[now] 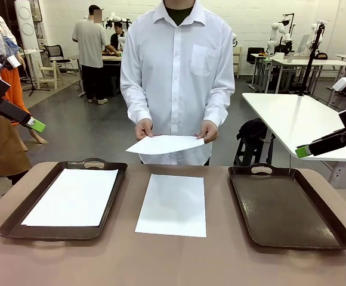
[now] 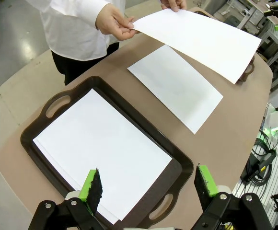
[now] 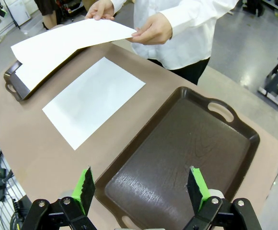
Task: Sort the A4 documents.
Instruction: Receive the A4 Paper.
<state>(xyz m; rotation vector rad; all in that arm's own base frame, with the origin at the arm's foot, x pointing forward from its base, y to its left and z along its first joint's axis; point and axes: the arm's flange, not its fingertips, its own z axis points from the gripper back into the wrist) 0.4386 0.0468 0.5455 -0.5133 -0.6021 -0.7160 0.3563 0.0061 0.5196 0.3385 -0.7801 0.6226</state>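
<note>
One A4 document [image 1: 173, 204] lies flat on the table between two dark brown trays. More white sheets [image 1: 71, 196] rest in the left tray [image 1: 9, 223]. The person across the table holds another sheet [image 1: 164, 144] in both hands, above the table's far edge. My left gripper [image 2: 148, 184] hovers open over the near end of the left tray [image 2: 38, 129] and its paper [image 2: 100, 148]. Above the empty right tray [image 3: 187, 158], my right gripper [image 3: 140, 187] is open. Both grippers [image 1: 34, 124] [image 1: 304, 151] are raised at the sides with nothing in them.
The right tray [image 1: 286, 205] holds nothing. The person in a white shirt [image 1: 179, 71] stands close to the far edge. A white table [image 1: 298, 119] stands behind on the right. Brown tabletop [image 1: 173, 262] is bare in front of the trays.
</note>
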